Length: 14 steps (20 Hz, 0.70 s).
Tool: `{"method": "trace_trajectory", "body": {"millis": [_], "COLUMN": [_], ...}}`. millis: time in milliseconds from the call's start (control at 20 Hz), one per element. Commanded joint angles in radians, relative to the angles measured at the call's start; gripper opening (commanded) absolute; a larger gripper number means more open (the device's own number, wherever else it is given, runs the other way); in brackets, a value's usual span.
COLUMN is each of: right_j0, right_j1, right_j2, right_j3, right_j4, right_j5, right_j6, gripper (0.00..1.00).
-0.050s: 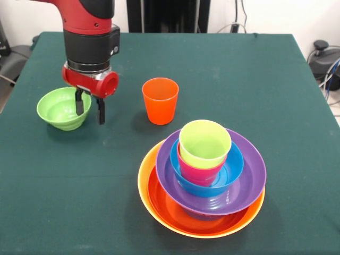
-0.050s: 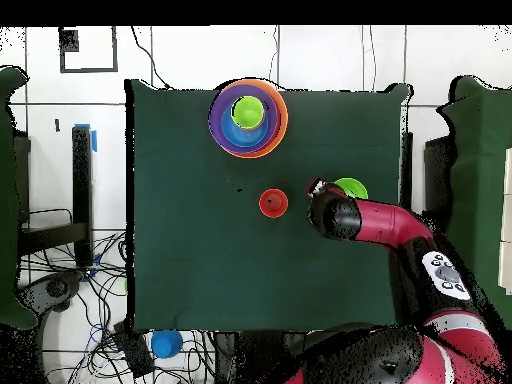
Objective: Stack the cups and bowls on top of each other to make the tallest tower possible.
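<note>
At the left of the front view, the gripper (image 1: pixel 90 110) is seen lowered over the small green bowl (image 1: pixel 62 109), with one finger inside the near rim and the other just outside it, so the bowl's wall is straddled. The fingers are spread, with a gap between them, and nothing is pinched yet. In the overhead view the same bowl (image 2: pixel 352 187) is partly covered by the arm (image 2: pixel 385 225) at centre right.

The orange cup (image 1: pixel 160 100) stands upright and alone near the middle of the green table (image 1: pixel 255 79), well apart from the bowl. The tower (image 1: pixel 202 180) sits at the lower right: a yellow-orange bowl (image 1: pixel 144 183) as base, a red-orange bowl (image 1: pixel 175 212) nested in it, then a purple bowl (image 1: pixel 249 175), a blue bowl (image 1: pixel 234 170), a pinkish red cup (image 1: pixel 199 172) and a lime green cup (image 1: pixel 205 142) on top.

The green bowl is judged light, stiff and glossy, hence likely slippery. A pinch across the thin wall at the rim is judged the only usable hold, since the body is too wide to span. Tilting or sliding in the grip is to be expected, so a firm, deep bite on the rim is advisable.
</note>
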<state>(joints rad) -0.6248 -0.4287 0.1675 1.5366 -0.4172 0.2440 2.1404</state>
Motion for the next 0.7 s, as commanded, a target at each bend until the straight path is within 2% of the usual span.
{"method": "trace_trajectory", "body": {"millis": [50,250,300,400,700], "right_j0": [0.014,0.022,0.022,0.017,0.048], "right_j1": [-0.010,-0.007,-0.007,-0.006,-0.032], "right_j2": [0.095,0.088,0.087,0.097,0.064], "right_j3": [0.036,0.029,0.027,0.025,0.018], "right_j4": [-0.044,-0.064,-0.069,-0.068,-0.053], "right_j5": [0.091,0.084,0.084,0.098,0.124], "right_j6": [-0.093,-0.103,-0.108,-0.122,-0.092], "gripper": [1.00,1.00,0.00,0.00,0.00]}}
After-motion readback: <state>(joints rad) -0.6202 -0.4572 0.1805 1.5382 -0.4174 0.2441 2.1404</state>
